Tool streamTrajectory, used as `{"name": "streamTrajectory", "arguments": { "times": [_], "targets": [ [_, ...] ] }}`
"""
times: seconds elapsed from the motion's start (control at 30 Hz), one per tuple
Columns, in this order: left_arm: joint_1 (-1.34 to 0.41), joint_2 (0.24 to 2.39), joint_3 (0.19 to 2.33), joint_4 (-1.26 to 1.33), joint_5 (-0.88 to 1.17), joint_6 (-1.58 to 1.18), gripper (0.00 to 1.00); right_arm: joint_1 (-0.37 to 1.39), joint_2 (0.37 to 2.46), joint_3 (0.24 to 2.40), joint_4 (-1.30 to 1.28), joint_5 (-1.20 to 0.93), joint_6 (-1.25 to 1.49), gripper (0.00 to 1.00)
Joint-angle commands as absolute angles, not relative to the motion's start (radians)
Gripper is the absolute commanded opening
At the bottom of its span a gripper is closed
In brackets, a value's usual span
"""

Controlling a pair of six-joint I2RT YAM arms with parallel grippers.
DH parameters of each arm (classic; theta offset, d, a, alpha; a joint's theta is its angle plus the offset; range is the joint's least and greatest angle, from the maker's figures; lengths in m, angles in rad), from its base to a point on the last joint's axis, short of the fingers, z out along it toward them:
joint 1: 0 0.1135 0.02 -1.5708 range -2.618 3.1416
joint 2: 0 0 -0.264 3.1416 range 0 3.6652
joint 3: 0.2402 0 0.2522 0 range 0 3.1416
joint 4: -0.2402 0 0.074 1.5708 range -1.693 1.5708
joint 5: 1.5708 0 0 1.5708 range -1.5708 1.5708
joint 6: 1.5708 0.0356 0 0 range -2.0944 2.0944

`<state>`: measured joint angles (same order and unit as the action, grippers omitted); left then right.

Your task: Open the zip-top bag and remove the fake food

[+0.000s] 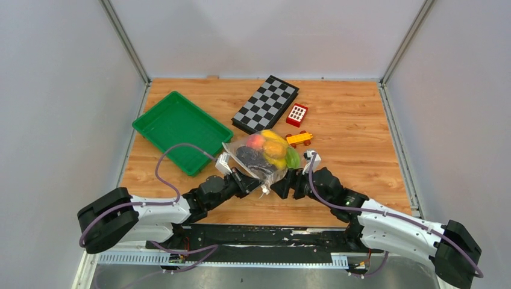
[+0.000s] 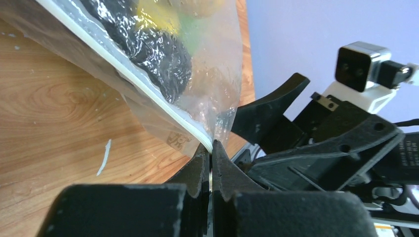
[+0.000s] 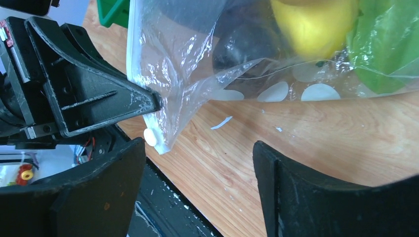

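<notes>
The clear zip-top bag [image 1: 264, 155] with white dots lies on the table's middle front, holding the fake food [image 1: 270, 147]: a peach, yellow pieces, a green piece and a dark eggplant. My left gripper [image 1: 252, 182] is shut on the bag's near corner at the white zip strip [image 2: 163, 106], as the left wrist view [image 2: 211, 148] shows. My right gripper [image 1: 283, 183] is open just right of that corner. In the right wrist view [image 3: 197, 163] its jaws stand wide apart, empty, with the bag's white slider tab [image 3: 149, 137] near its left finger.
A green tray [image 1: 175, 129] sits at the left. A folded chessboard [image 1: 266, 103] lies behind the bag. A red block with white squares [image 1: 296, 114] and a yellow toy car [image 1: 299, 139] lie right of it. The table's front edge is just under the grippers.
</notes>
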<state>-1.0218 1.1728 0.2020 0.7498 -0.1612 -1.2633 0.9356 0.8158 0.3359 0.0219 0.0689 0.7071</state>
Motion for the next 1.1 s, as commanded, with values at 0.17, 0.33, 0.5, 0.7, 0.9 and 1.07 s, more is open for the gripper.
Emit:
{"name": "streamTrajectory", "arguments": {
  "times": [0.17,0.33,0.5,0.7,0.9,1.07],
  "targets": [
    [-1.029,1.104,0.177,0.864,-0.231,-1.342,0.00,0.939,0.797,0.270,0.319,-0.109,0.702,0.59],
    [-1.028,1.105,0.178,0.893,-0.231,-1.377,0.00,0.937,0.845,0.267,0.413,-0.174,0.690,0.54],
    [-1.030,1.121,0.178,0.934,-0.228,-1.404,0.00,0.929,0.907,0.270,0.482,-0.207,0.692,0.49],
    [-1.029,1.141,0.168,0.979,-0.221,-1.430,0.00,0.910,0.943,0.257,0.550,-0.247,0.715,0.36],
    [-1.031,1.152,0.157,0.995,-0.221,-1.439,0.00,0.897,0.931,0.241,0.574,-0.260,0.718,0.16],
    [-1.030,1.143,0.144,0.995,-0.219,-1.450,0.01,0.890,0.935,0.238,0.574,-0.264,0.716,0.00]
  ]
}}
